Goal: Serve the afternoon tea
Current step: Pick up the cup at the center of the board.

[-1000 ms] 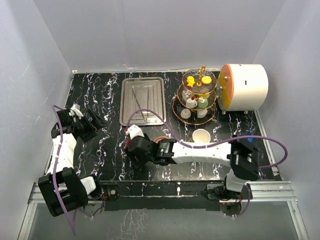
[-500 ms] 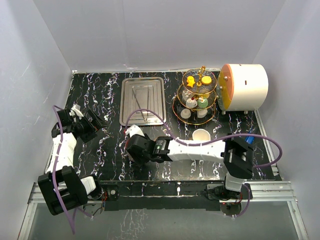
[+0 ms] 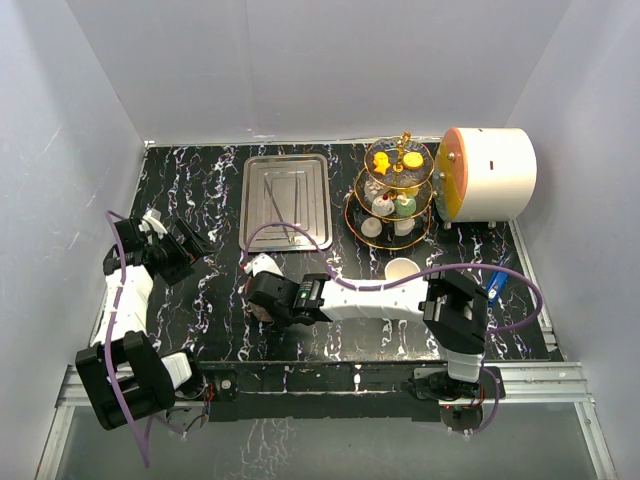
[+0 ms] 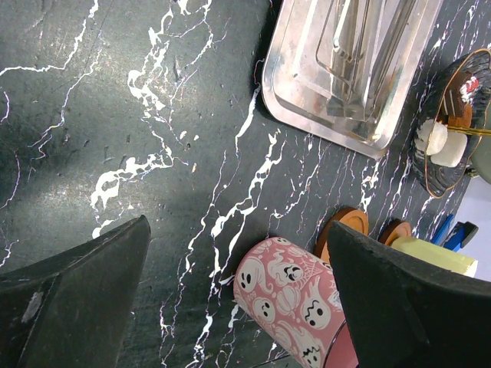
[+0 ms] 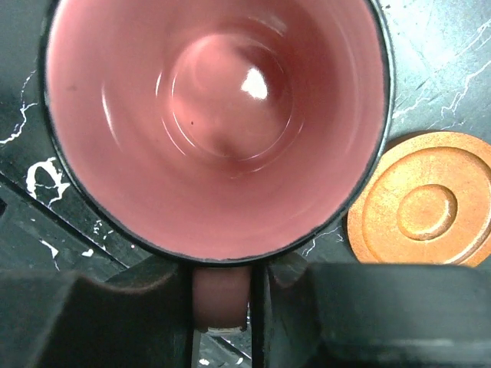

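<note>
The right gripper (image 5: 221, 299) is clamped on the handle of the maroon cup (image 5: 215, 123), one finger pressed on either side of it. The cup stands mouth up just beside a brown saucer (image 5: 422, 211) on the black marble table (image 3: 210, 190), in front of the steel tray (image 3: 285, 200). The left gripper (image 4: 238, 226) hovers over the table's left side with its fingers wide apart and nothing between them, while the cream cup (image 3: 402, 271) stands near the three-tier stand (image 3: 352, 222), which carries the small cakes (image 3: 412, 159)
</note>
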`<action>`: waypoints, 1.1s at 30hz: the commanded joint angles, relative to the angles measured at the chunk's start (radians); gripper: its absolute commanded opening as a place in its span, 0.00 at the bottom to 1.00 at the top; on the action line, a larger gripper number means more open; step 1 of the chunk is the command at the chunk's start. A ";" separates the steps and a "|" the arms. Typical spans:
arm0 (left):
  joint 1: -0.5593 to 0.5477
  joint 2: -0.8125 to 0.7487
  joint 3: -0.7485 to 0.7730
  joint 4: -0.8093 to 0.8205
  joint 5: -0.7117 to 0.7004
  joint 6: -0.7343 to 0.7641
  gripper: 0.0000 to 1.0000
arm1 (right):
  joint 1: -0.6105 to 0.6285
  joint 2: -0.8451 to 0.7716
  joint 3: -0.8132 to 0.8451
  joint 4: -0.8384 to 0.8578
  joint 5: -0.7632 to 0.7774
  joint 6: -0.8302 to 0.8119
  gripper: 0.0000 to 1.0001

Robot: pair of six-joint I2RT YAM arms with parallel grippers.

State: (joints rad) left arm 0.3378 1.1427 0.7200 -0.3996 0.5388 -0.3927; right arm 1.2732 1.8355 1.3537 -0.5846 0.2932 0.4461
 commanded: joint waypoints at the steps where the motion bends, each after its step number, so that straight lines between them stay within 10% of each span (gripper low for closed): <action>1: -0.003 0.003 -0.001 -0.011 0.015 0.011 0.99 | -0.002 -0.033 0.049 0.028 0.035 0.012 0.16; 6: -0.003 0.008 0.000 -0.013 0.009 0.011 0.99 | -0.002 -0.059 0.044 0.033 0.042 0.012 0.00; 33: -0.005 0.029 0.001 -0.019 0.000 0.009 0.99 | -0.002 -0.371 -0.241 0.047 0.431 0.460 0.00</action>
State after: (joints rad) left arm 0.3370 1.1736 0.7200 -0.4007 0.5312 -0.3927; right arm 1.2736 1.5204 1.1137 -0.6109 0.5724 0.7753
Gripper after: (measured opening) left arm 0.986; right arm 0.199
